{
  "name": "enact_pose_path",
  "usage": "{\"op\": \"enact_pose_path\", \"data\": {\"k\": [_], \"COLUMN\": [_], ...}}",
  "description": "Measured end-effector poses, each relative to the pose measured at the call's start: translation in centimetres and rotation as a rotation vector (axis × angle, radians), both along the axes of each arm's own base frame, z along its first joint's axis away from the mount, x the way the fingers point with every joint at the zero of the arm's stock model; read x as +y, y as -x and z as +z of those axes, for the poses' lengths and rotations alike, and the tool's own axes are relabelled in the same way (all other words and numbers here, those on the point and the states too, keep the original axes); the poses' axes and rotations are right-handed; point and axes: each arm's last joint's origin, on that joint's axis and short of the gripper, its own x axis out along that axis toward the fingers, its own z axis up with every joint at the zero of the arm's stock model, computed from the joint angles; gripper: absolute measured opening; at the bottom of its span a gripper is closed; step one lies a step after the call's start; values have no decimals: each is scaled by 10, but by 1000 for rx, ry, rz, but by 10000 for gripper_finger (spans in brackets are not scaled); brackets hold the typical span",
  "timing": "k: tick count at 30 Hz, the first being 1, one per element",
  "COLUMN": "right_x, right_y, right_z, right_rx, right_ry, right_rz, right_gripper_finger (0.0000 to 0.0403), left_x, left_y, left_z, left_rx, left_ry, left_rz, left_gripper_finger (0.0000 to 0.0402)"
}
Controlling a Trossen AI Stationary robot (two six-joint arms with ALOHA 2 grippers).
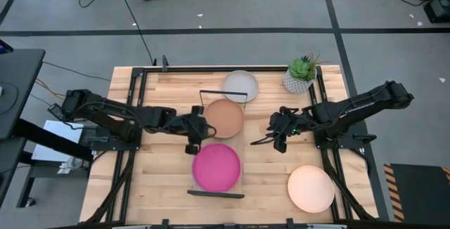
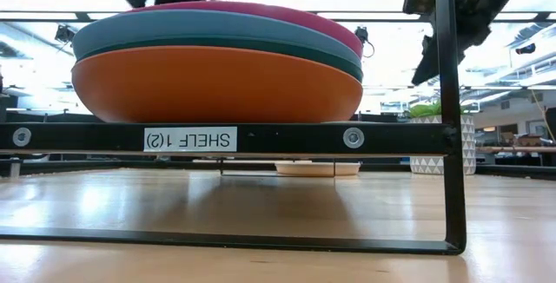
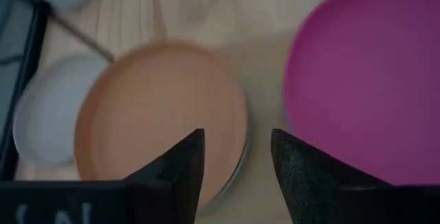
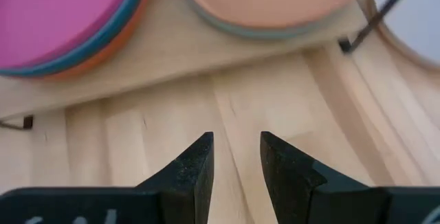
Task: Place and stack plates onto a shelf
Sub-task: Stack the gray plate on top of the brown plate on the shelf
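The shelf (image 1: 242, 160) runs from the table's near side to its far side. On its near half stands a stack with the magenta plate (image 1: 216, 167) on top, then blue, dark teal and the orange plate (image 2: 217, 83) at the bottom. On its far half the tan-brown plate (image 1: 223, 119) lies on a light blue plate (image 4: 275, 30). The greyish white plate (image 1: 241, 86) lies at the shelf's far end. The peach-cream plate (image 1: 310, 188) lies on the table, near right. My left gripper (image 3: 237, 162) hovers open above the gap between the stacks. My right gripper (image 4: 237, 162) hovers open over bare table right of the shelf.
A small potted plant (image 1: 302, 74) stands at the far right of the slatted tabletop (image 1: 162, 180). The shelf's black wire frames (image 2: 447, 109) rise at both short ends. Bare wood lies to the shelf's left and between the shelf and the peach-cream plate.
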Motion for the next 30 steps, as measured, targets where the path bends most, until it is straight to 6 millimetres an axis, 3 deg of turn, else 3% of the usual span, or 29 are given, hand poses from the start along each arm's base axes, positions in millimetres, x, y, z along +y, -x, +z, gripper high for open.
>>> {"op": "enact_pose_path", "data": {"k": [6, 16, 24, 30], "right_x": [-2, -45, -53, -47], "right_y": [-22, -70, -87, -84], "right_z": [-16, -46, -79, -54], "right_rx": [-120, -214, -159, -227], "right_ry": [109, 224, 200, 176], "right_rz": [10, -136, -106, -73], "right_gripper_finger": [125, 125, 119, 117], "left_x": [17, 62, 55, 48], "left_y": [23, 46, 51, 60], "left_z": [-20, -41, -36, -23], "left_rx": [-65, -145, -150, -192], "left_ry": [-1, 118, 153, 181], "left_rz": [46, 287, 235, 220], "left_gripper_finger": [144, 133, 132, 132]}}
